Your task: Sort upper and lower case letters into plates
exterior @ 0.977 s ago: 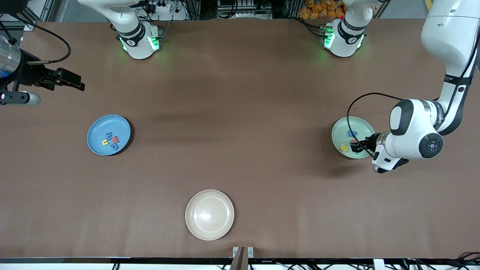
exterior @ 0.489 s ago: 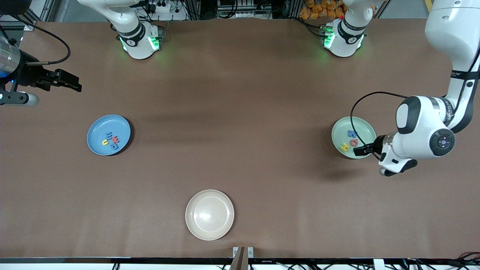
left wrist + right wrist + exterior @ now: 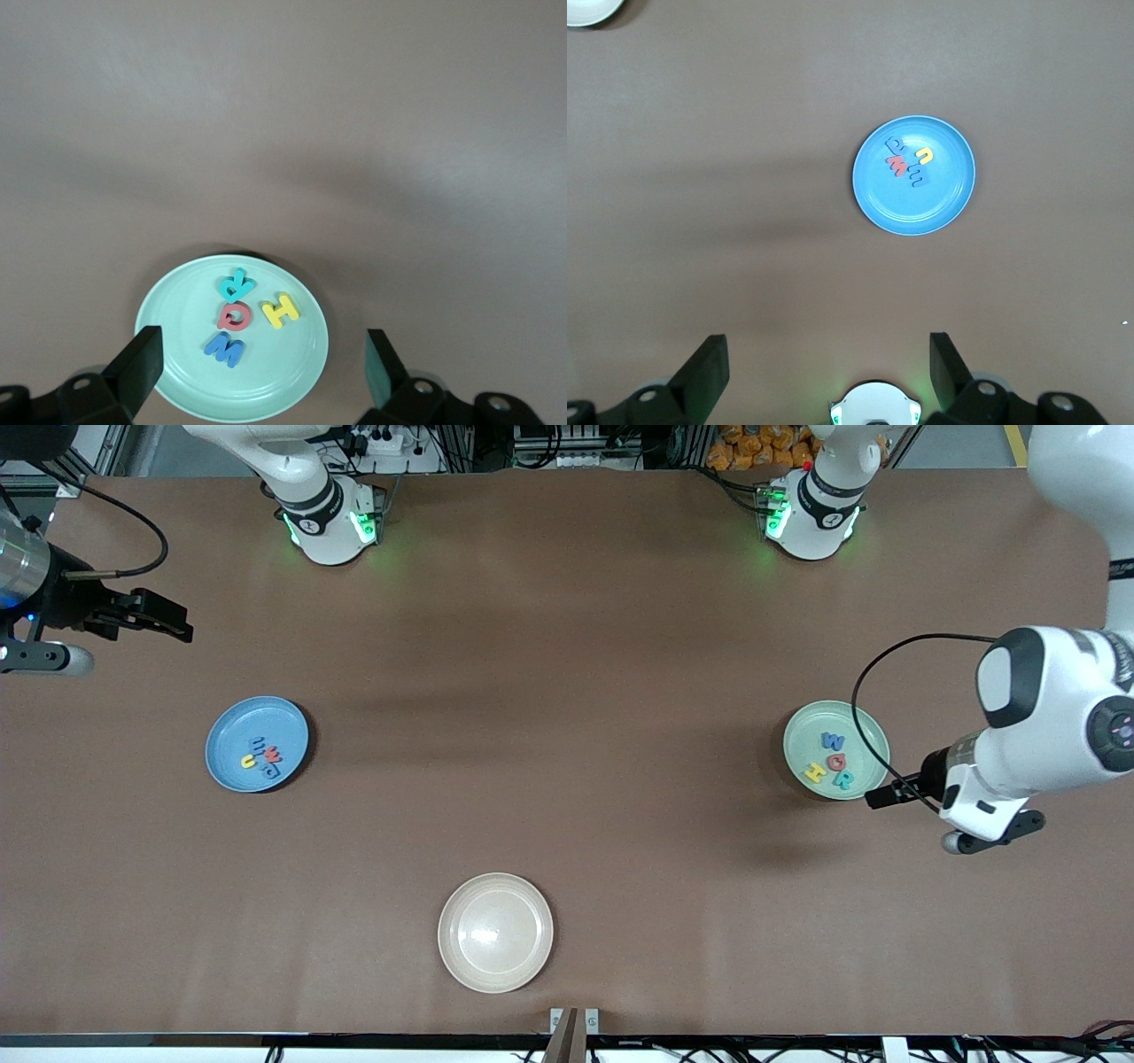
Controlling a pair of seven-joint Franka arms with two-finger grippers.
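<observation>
Brown table (image 3: 567,691): green plate (image 3: 873,731) holds four letters (image 3: 831,763); left gripper (image 3: 881,796), wide open and empty, hangs at its four o'clock. Right gripper (image 3: 164,622) waits agape, empty.

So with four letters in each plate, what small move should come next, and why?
Probably just lift the left tool clear and park it: it is open and empty by the mint plate, the blue plate holds its letters, none lie on the table, and the right tool waits.

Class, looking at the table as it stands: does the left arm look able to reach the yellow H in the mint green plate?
Probably yes: the open left gripper hangs at the mint green plate rim, and the yellow H lies uncovered.
</observation>
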